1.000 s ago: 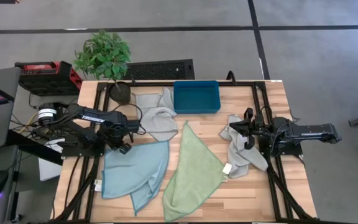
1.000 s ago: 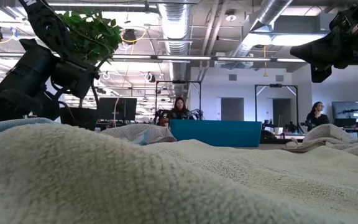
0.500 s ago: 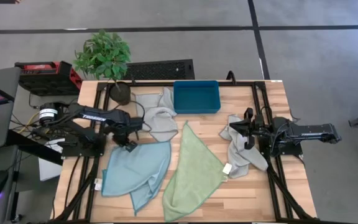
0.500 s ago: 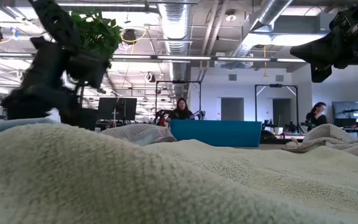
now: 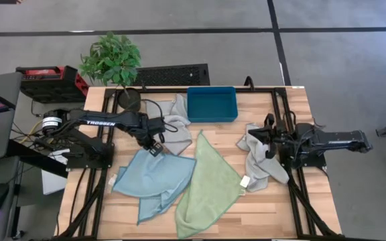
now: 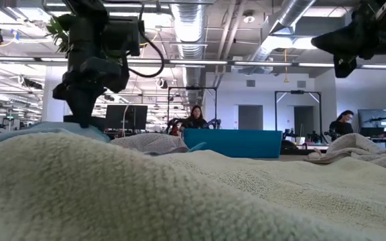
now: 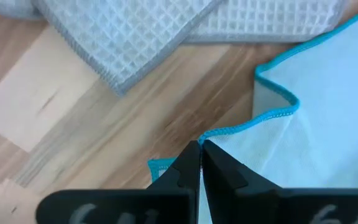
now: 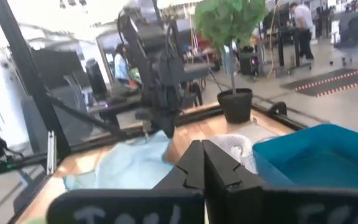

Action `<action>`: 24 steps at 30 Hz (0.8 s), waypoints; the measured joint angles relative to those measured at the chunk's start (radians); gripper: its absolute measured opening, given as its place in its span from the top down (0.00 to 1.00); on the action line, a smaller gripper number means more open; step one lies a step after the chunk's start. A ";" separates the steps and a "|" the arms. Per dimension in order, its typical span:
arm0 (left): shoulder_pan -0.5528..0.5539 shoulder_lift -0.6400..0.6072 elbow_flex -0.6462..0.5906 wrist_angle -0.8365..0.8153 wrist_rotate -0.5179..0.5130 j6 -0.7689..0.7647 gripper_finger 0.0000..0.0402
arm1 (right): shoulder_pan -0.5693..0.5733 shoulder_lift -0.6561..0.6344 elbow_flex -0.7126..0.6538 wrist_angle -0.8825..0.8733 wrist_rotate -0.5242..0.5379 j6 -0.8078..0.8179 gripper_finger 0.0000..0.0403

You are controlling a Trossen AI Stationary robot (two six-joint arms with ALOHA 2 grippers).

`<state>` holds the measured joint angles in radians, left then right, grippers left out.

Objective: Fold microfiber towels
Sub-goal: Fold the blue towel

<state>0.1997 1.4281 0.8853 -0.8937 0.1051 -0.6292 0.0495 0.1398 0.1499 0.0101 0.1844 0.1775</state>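
The light blue towel (image 5: 154, 179) lies crumpled on the table's left half, and my left gripper (image 5: 155, 148) is shut on its far edge. The light green towel (image 5: 210, 182) lies spread in the middle. One pale grey towel (image 5: 173, 127) lies bunched behind the blue one. The other grey towel (image 5: 263, 162) lies bunched at the right. My right gripper (image 5: 268, 139) is shut and empty, raised above that towel (image 6: 344, 63). My left gripper pinches the blue towel's hemmed far edge (image 7: 224, 132) between its two shut fingers. The fingers point down from above (image 6: 82, 119). The cloth beside the hold is rumpled, and the rest of the towel lies slack on the table.
A teal plastic bin (image 5: 212, 104) stands at the table's far middle. A potted plant (image 5: 112, 63) stands at the far left corner. Bare wood shows along the near right (image 5: 293, 207). People sit in the room behind.
My left gripper has gone toward the table's right edge and a little toward the far edge, and has shut. It has dragged the blue towel along: the towel has slid right, and its right edge now lies next to the green towel.
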 joint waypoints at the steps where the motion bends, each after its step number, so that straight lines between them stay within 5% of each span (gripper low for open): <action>1: -0.004 0.000 0.003 -0.001 -0.009 -0.004 1.00 | 0.000 0.036 0.022 -0.021 0.000 0.000 0.98; 15: -0.024 0.000 0.005 -0.011 -0.060 0.000 1.00 | -0.053 0.636 0.288 -0.115 -0.006 0.267 0.93; 24: -0.024 -0.001 0.005 -0.015 -0.113 0.014 1.00 | -0.096 0.939 0.508 -0.115 -0.203 0.330 0.76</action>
<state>0.1761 1.4273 0.8903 -0.9087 -0.0080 -0.6148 -0.0465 1.0785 0.6580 -0.1047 -0.0181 0.5080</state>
